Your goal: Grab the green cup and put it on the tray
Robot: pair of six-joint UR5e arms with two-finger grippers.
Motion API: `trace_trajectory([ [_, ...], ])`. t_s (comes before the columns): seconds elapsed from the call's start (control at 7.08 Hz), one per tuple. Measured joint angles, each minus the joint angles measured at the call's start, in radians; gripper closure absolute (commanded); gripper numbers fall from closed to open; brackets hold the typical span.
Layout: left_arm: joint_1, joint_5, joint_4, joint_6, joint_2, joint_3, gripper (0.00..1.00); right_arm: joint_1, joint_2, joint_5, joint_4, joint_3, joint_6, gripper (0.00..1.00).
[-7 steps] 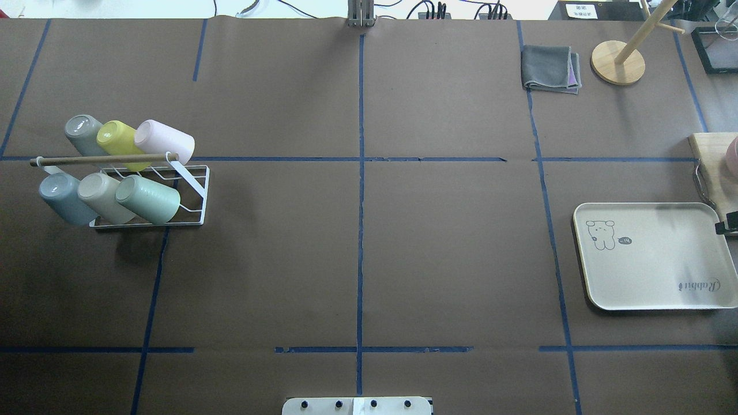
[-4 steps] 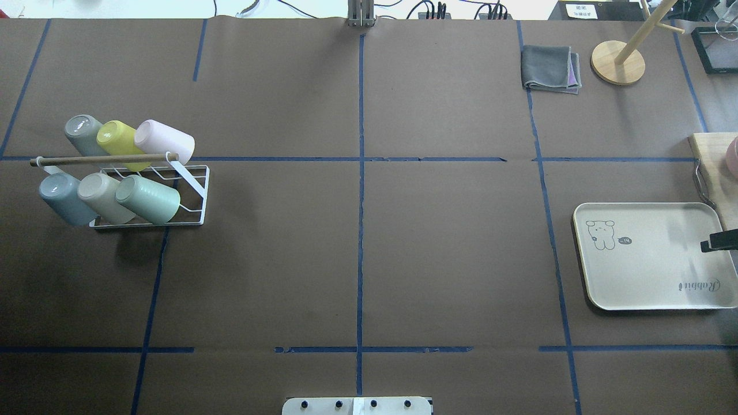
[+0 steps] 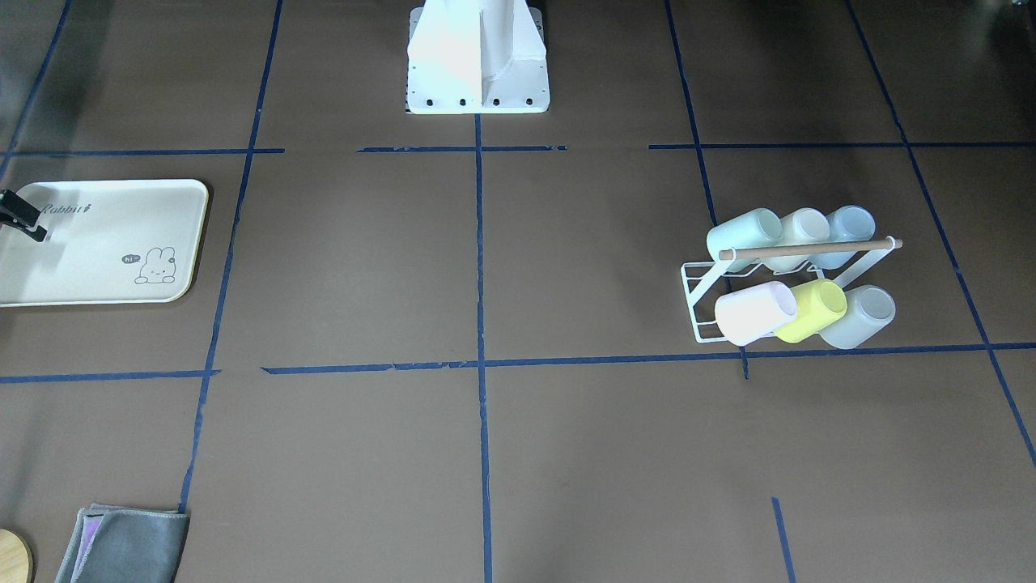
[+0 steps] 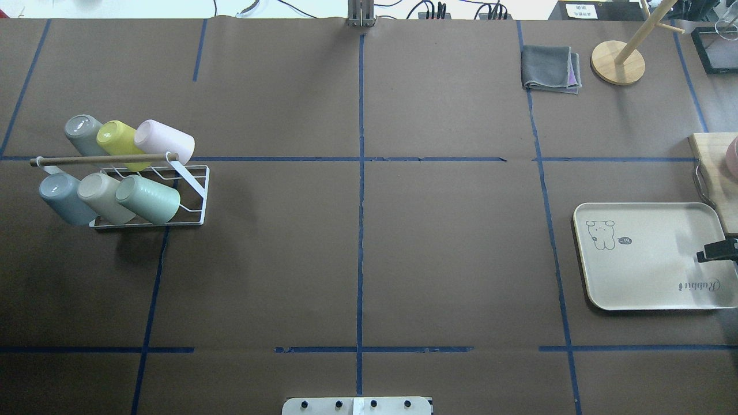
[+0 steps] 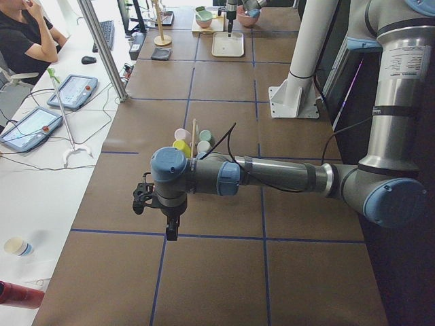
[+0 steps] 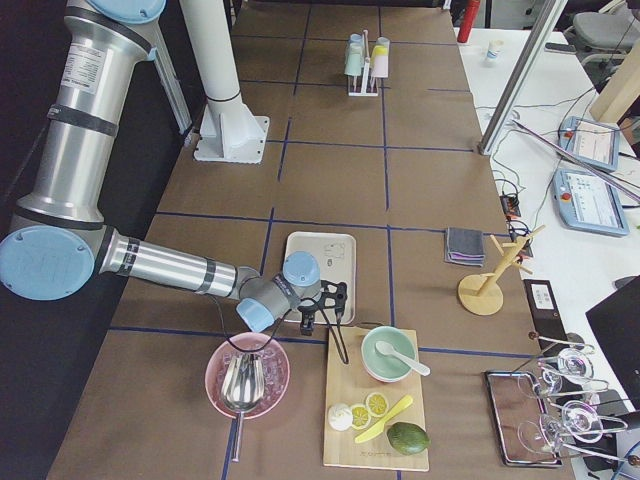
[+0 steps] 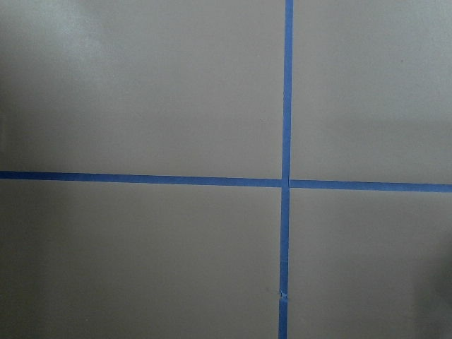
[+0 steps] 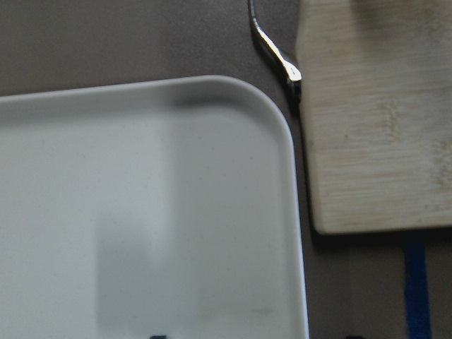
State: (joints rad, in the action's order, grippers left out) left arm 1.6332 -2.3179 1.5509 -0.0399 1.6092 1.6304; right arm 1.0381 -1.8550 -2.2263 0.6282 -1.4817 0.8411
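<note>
The green cup (image 4: 147,199) lies tilted on the near row of a white wire rack (image 4: 195,183) at the table's left, next to a beige and a grey-blue cup. It also shows in the front view (image 3: 743,233). The tray (image 4: 646,276) lies flat at the right, with nothing on it. My right gripper (image 4: 718,252) hovers over the tray's right edge, far from the cup; in the right wrist view its tips stand apart astride the tray's edge, open and empty. My left gripper (image 5: 158,216) shows only in the exterior left view, in front of the rack; I cannot tell its state.
Yellow (image 4: 118,138), pink and grey cups fill the rack's far row. A wooden board (image 4: 715,167) with a green bowl (image 6: 390,352) lies just beyond the tray, beside a pink bowl (image 6: 247,375). A grey cloth (image 4: 550,68) and wooden stand (image 4: 618,60) sit far right.
My right gripper has moved along the tray's right edge toward the robot and slightly inward over the tray. The cups and the tray have not moved.
</note>
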Motion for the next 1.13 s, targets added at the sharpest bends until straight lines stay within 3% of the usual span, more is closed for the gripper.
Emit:
trace_trajectory([
  [0.42,0.0,0.0,0.0,0.0,0.0,-0.001,0.0,0.002,-0.004,-0.002,-0.003,0.005,-0.003,0.26],
  [1.13,-0.001,0.0,0.0,0.0,0.0,-0.001,0.0,0.008,-0.01,-0.007,-0.01,-0.002,-0.004,0.39],
])
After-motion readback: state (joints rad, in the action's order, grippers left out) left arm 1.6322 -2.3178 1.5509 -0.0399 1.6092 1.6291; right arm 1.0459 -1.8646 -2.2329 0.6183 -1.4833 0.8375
